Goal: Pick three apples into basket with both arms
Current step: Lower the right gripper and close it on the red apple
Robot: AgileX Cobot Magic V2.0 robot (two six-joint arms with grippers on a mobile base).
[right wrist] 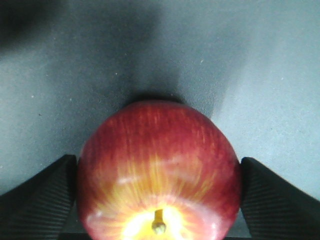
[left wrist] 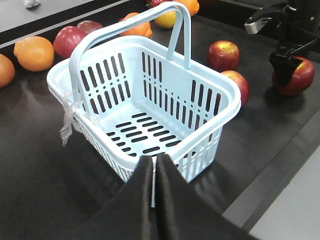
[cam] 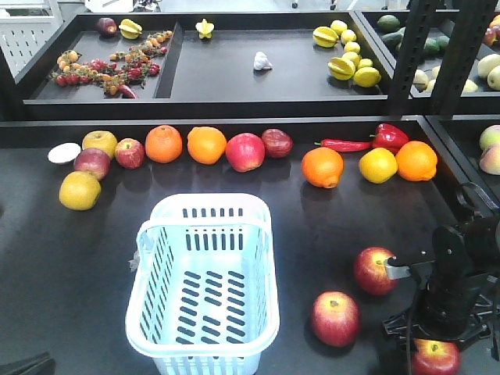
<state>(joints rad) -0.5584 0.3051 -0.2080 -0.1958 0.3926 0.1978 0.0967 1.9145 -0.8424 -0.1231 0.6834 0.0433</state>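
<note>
While the right tool (right wrist: 159, 167) clamps one apple (right wrist: 156, 145) on the bench (cam: 62, 273), fingers (right wrist: 40, 200) pressed to both sides, the left tool (left wrist: 154, 159) hangs closed and empty near the basket (left wrist: 226, 91). A second apple (cam: 375, 270) and third apple (cam: 335, 318) lie between basket and arm; the wrist view crops the held fruit's base.

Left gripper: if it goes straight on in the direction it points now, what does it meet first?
Most likely the basket: the shut left gripper points at its near corner, with nothing between them in the left wrist view. Whether the tips sit above the rim is unclear.
</note>
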